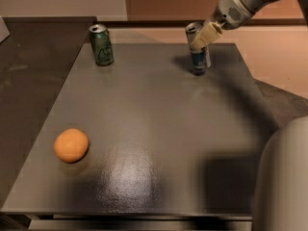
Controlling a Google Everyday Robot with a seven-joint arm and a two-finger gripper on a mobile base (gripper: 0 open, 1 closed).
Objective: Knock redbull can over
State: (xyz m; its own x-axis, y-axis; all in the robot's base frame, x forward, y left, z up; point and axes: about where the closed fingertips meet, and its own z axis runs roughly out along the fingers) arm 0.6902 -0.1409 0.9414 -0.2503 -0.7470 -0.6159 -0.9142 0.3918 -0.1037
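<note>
The redbull can (198, 57), slim and silver with a blue lower band, stands at the far right of the dark table (159, 129). It leans a little, its top toward the left. My gripper (204, 35) comes in from the upper right and its cream tip lies against the can's upper part, covering some of it.
A wider green can (101, 44) stands upright at the far left of the table. An orange (71, 145) lies near the front left. The table's right edge is close beside the redbull can. Part of my pale body (281, 182) fills the lower right corner.
</note>
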